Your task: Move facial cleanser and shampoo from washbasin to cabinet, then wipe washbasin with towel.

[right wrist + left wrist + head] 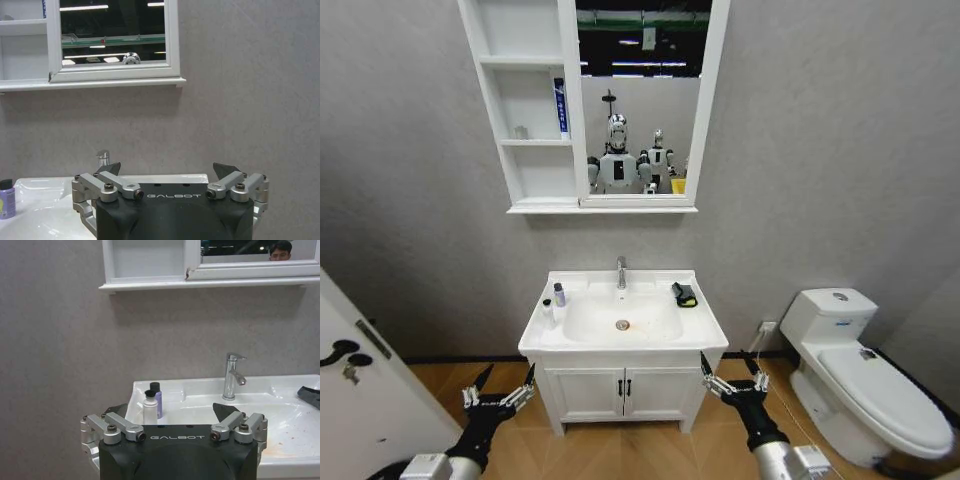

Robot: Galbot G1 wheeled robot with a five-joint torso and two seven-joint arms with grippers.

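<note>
left gripper (pixel 502 385) low in front of the vanity's left corner, fingers spread wide, holding nothing, touching nothing. right gripper (pixel 733 370) at the vanity's right corner, likewise wide open and empty. on the washbasin (pixel 705 322): white bottle (pixel 548 312) and purple bottle (pixel 559 294) standing close together at the left rim, black towel (pixel 684 294) lying on the right back corner. above on the wall, the cabinet (pixel 484 80), with a blue tube (pixel 560 105) upright in the middle niche.
</note>
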